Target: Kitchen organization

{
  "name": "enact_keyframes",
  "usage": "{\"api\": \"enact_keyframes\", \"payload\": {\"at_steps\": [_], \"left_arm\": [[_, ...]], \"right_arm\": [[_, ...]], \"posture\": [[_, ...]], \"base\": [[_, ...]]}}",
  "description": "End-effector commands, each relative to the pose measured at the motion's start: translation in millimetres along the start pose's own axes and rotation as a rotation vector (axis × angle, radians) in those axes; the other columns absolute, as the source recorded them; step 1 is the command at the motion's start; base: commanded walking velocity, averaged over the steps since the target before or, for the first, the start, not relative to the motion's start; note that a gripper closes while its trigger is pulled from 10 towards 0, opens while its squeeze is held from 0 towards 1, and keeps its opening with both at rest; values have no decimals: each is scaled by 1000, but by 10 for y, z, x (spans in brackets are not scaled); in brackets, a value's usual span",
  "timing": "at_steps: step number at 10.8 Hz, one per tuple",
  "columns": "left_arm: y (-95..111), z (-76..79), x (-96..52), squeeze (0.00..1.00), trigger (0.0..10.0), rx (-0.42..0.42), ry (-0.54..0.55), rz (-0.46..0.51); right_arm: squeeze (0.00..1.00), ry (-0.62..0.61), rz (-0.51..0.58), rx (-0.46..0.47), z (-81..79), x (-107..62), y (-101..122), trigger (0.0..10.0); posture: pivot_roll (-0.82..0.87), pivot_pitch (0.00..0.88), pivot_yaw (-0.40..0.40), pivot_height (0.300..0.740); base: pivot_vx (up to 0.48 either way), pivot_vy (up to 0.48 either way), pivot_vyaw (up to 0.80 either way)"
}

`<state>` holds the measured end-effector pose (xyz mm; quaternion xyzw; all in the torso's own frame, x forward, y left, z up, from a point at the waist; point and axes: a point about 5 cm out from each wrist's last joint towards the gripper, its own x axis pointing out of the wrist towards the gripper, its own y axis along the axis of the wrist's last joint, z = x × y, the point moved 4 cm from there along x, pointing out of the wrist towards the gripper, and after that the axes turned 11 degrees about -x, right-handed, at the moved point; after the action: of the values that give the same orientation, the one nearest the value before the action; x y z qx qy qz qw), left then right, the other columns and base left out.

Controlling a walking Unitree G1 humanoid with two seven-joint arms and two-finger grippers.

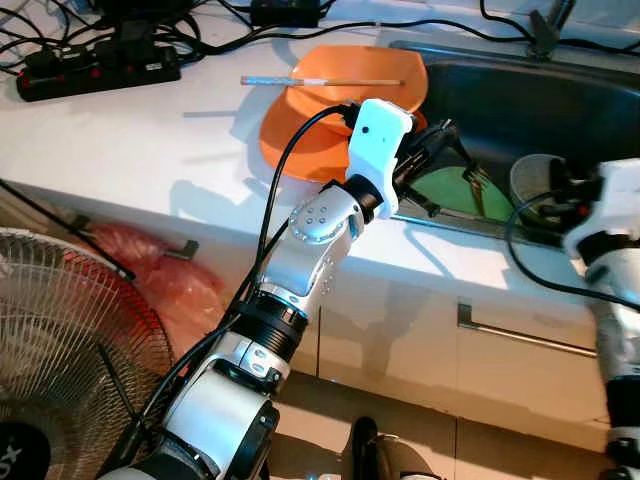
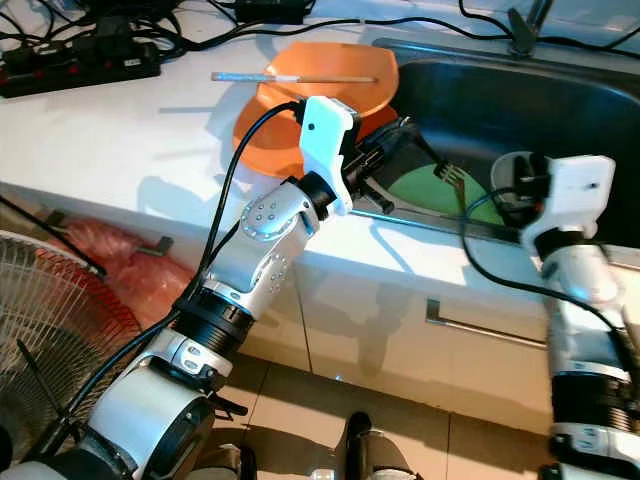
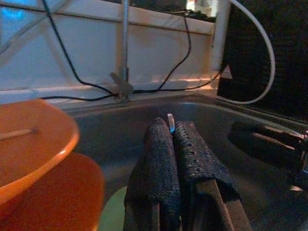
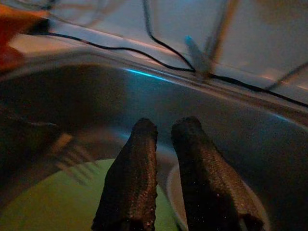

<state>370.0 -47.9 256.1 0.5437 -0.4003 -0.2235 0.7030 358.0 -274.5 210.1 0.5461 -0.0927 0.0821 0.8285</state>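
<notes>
Clamped between the left gripper (image 2: pixel 405 135)'s two black, rough-textured fingers (image 3: pixel 161 163) is a metal fork (image 2: pixel 452 180); its tines hang over a flat green plate (image 2: pixel 425 190) lying in the sink (image 2: pixel 560 100). From the left wrist view a sliver of bright metal pokes out between the pressed fingertips. That gripper reaches over the sink's left rim, from beside two orange plastic dishes (image 1: pixel 340 110) stacked on the counter, smooth and shallow with rounded edges. A thin stick, possibly a chopstick (image 1: pixel 320 81), lies across the upper dish.

Right gripper (image 4: pixel 168 132) sits at the near right of the basin, its fingers a little apart and holding nothing, above the green plate and the rim of a pale round bowl (image 1: pixel 535 180).

Dark steel forms the deep basin, set into a white countertop (image 1: pixel 150 130). At the far left of the counter rests a black power strip (image 1: pixel 95 72) with tangled cables running along the back wall. Below, pale cabinet fronts carry a long metal handle (image 1: pixel 520 335). On the floor at the left stands a wire-caged fan (image 1: pixel 60 350), with a crumpled pink bag (image 1: pixel 165 280) next to it.
</notes>
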Motion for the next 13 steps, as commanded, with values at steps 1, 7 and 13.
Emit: {"api": "enact_keyframes", "payload": {"at_steps": [1, 7, 13], "left_arm": [[-1, 347, 170, 0, 10000, -52, -81, 33], [-317, 321, 166, 0, 10000, -48, -41, -57], [-364, 385, 185, 1000, 10000, -38, -67, -63]], "right_arm": [[0, 43, -3, -6, 19, -58, -1, 10000], [0, 242, 75, 72, -189, -164, 174, 10000], [0, 297, 81, 107, -290, -200, 197, 10000]], "posture": [[-56, 178, 34, 740], [-61, 188, 33, 740], [-59, 193, 36, 740]], "base": [[0, 0, 0], [0, 0, 0], [0, 0, 0]]}}
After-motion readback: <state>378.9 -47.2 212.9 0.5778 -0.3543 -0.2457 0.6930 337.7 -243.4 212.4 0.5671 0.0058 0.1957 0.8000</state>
